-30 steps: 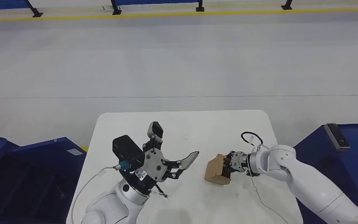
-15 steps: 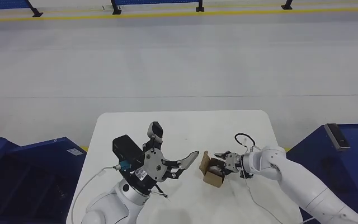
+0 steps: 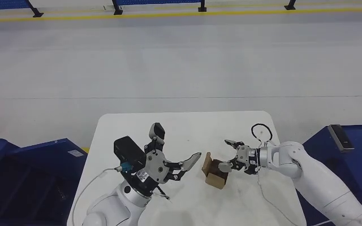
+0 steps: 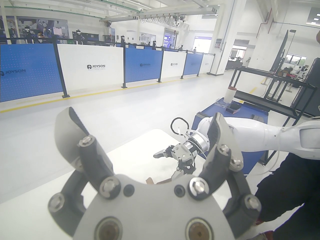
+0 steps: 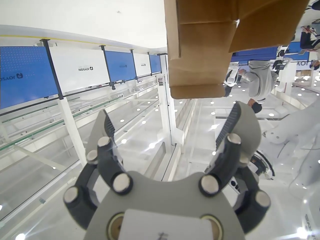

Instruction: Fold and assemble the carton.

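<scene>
Carton (image 5: pixel 212 26), brown and half-formed, sits just ahead of the right gripper (image 5: pixel 171 116) in the right wrist view. The pincer is spread wide with nothing between its toothed pads, and a folded panel and a free flap face it. The step in hand looks like backing away from the released carton. To fold the carton well, the gripper would take one panel close to its crease and turn it along the score line, without pushing the light box across the table.

From the left wrist view, the left gripper (image 4: pixel 142 126) is held above the white table (image 4: pixel 140 146), fingers wide apart and empty. Beyond it the right gripper (image 4: pixel 167 164) hangs open over a sliver of the carton (image 4: pixel 162 182). Bracing the far side with this idle pincer would likely stop the box from sliding.

Seen from the top view, the carton (image 3: pixel 214 172) rests on the table (image 3: pixel 130 127) between the two arms, one flap standing up. It is near the left gripper (image 3: pixel 176 146) and just beside the right gripper (image 3: pixel 228 155). A second earlier the right pincer was tight against the box. It has since let go, opened and drawn back a little. The carton has ended slightly nearer the left arm with its flap raised, and the left arm has not stirred.
</scene>
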Robot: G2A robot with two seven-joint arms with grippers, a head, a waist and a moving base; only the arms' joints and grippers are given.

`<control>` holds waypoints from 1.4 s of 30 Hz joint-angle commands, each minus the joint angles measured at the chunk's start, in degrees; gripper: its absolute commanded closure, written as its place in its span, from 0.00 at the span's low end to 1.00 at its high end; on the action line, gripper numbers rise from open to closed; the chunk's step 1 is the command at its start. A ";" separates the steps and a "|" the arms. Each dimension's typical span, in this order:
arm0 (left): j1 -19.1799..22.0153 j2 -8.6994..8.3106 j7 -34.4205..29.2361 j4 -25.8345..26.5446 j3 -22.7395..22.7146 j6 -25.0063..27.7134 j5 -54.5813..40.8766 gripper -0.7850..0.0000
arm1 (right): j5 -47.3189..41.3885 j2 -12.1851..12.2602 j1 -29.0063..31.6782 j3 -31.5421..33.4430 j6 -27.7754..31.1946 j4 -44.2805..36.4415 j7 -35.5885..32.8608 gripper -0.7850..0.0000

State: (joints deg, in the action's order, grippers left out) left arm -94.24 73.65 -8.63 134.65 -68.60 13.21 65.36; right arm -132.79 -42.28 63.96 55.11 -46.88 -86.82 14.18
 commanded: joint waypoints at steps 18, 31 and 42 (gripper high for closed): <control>2.16 2.00 -29.86 0.00 18.92 -25.45 7.49 0.00 | 47.44 3.82 6.45 14.87 11.25 -6.69 -17.97 0.00; 4.57 3.19 -38.45 -4.04 19.47 -35.32 1.58 0.00 | 61.16 3.78 8.06 12.98 17.19 -9.48 -22.43 0.00; 6.07 5.53 -54.02 -16.47 25.67 -54.86 9.39 0.00 | 124.57 6.10 8.65 8.16 23.63 -11.42 -24.77 0.00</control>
State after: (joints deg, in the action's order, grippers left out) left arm -88.49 78.67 -64.20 118.96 -43.14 -40.78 77.35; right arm -16.76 -36.19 72.31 63.73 -22.50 -97.65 -11.92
